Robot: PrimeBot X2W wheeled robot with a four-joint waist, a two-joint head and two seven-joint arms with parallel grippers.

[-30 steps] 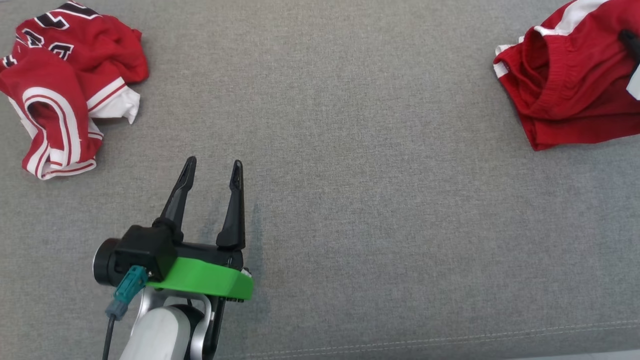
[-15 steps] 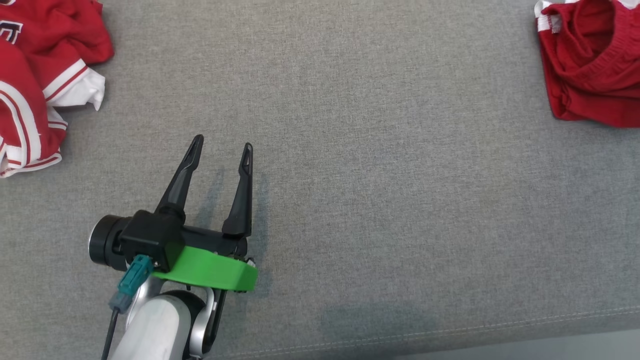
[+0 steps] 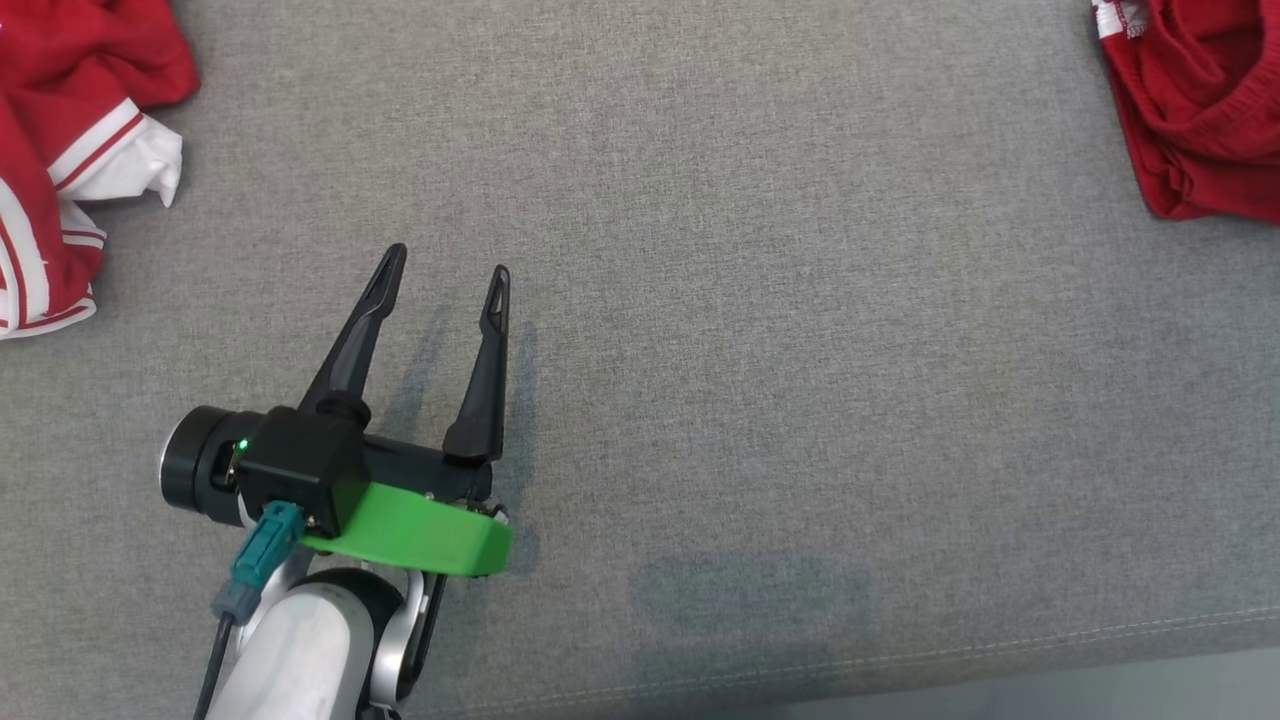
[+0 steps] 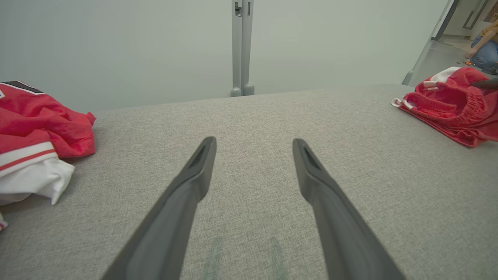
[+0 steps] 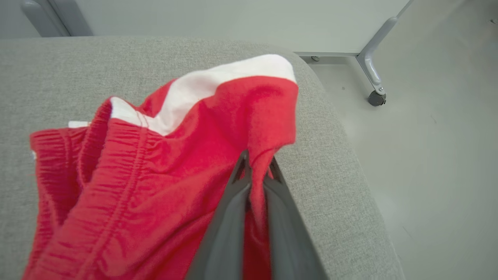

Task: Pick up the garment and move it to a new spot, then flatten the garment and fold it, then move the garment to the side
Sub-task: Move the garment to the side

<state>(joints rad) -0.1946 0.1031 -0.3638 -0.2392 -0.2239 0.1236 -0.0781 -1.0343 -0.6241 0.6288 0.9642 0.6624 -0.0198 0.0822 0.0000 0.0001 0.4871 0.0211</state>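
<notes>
Red shorts (image 5: pixel 155 175) nipped in my right tool (image 5: pixel 258 159) at the surface's right end; my left tool (image 3: pixel 448 262) spread and empty.
Grey woven surface (image 3: pixel 760 330), stitched seam along the near edge, rounded corner at right. Pale wall behind, pale floor (image 5: pixel 439 163) beside, a castered frame leg (image 5: pixel 373 77), an upright grey post (image 4: pixel 242 46), a person (image 4: pixel 484 50) crouched far off. Red-and-white jersey (image 3: pixel 60 150) crumpled at my left, its black marking too cropped to read. Shorts heaped by the corner, elastic waistband, white stripe. Right tool's fingers pressed tight on a raised fold. Left tool low over bare fabric, forearm entering from below, fingers pointing away, wide apart, well clear of both garments.
</notes>
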